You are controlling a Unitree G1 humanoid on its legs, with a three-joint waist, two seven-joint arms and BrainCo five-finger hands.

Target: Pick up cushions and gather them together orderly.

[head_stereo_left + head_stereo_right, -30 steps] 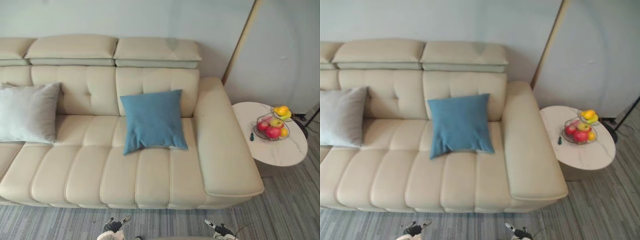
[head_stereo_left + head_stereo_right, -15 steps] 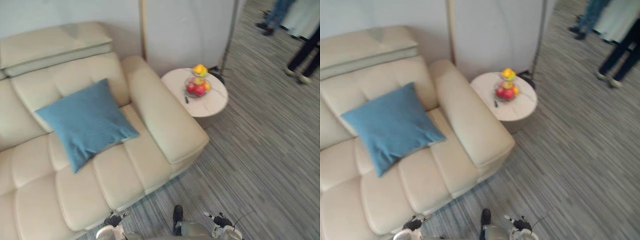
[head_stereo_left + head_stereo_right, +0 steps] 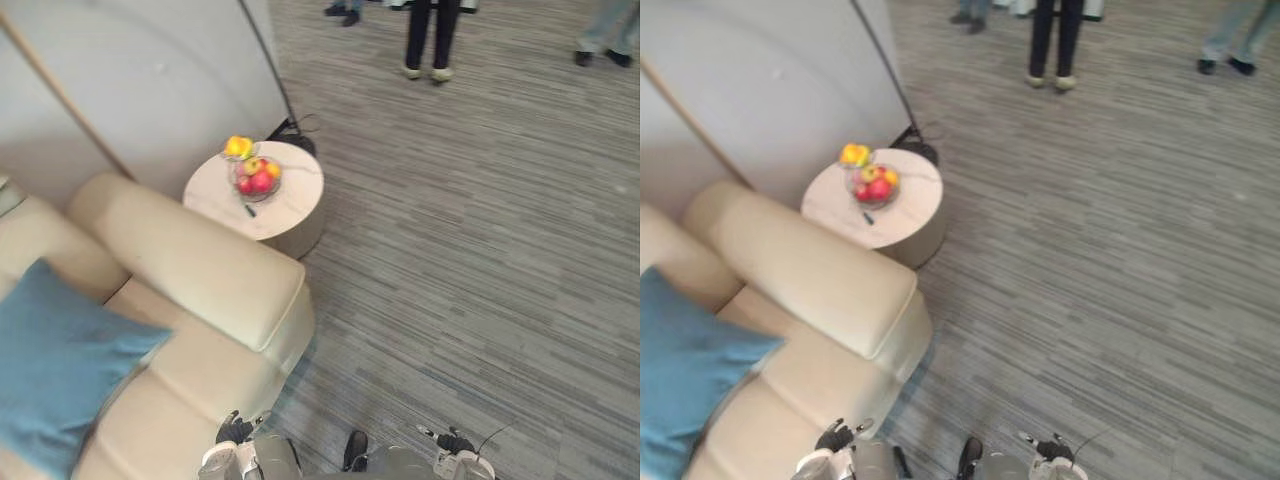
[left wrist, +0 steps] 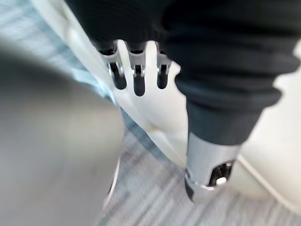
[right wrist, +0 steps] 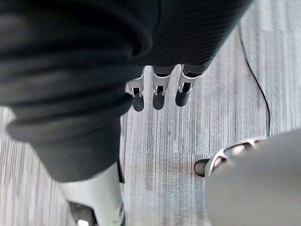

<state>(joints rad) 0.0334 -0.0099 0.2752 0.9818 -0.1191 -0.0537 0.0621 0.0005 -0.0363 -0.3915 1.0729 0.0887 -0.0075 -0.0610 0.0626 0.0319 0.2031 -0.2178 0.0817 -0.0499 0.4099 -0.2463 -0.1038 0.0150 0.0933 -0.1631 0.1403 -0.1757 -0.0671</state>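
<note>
Blue cushion (image 3: 60,370) is noted lying on the seat of the cream sofa (image 3: 190,265), just beside the armrest, untouched. Left hand (image 4: 137,77) and right hand (image 5: 159,96) are seen empty, fingers straight and relaxed. Cushion is judged light, soft and yielding; best taken by opposite edges.

The right hand (image 5: 159,90) hangs above the grey striped floor (image 5: 157,157) — fingers (image 5: 184,93) straight and relaxed — pointing at it.
</note>
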